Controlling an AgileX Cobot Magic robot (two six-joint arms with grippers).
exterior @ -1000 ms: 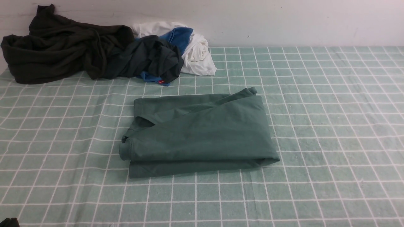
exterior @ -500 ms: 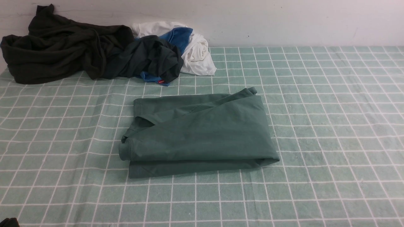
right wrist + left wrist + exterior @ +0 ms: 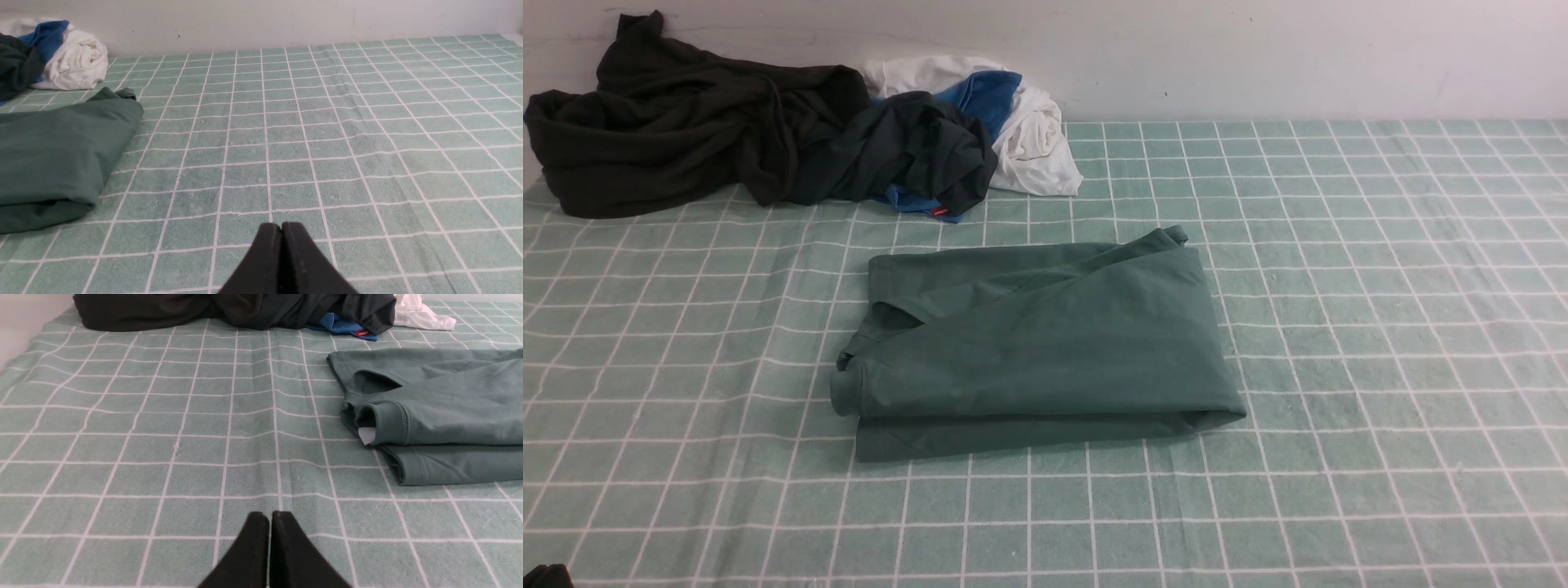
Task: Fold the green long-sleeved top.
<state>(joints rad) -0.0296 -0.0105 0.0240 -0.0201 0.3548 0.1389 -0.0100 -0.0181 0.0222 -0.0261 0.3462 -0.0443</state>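
The green long-sleeved top (image 3: 1037, 343) lies folded into a thick rectangle in the middle of the checked cloth, a cuffed sleeve end (image 3: 384, 422) poking out on its left side. It also shows in the left wrist view (image 3: 441, 416) and the right wrist view (image 3: 57, 159). My left gripper (image 3: 269, 516) is shut with nothing in it, low over bare cloth well short of the top. The right gripper (image 3: 281, 226) is likewise shut and empty, over cloth to the right of the top. Neither gripper touches the garment.
A very dark crumpled garment (image 3: 686, 122) is heaped at the back left against the wall. Beside it lie white clothing (image 3: 1033, 139) and blue clothing (image 3: 984, 94). The green checked cloth (image 3: 1380, 310) covers the whole table up to the white wall.
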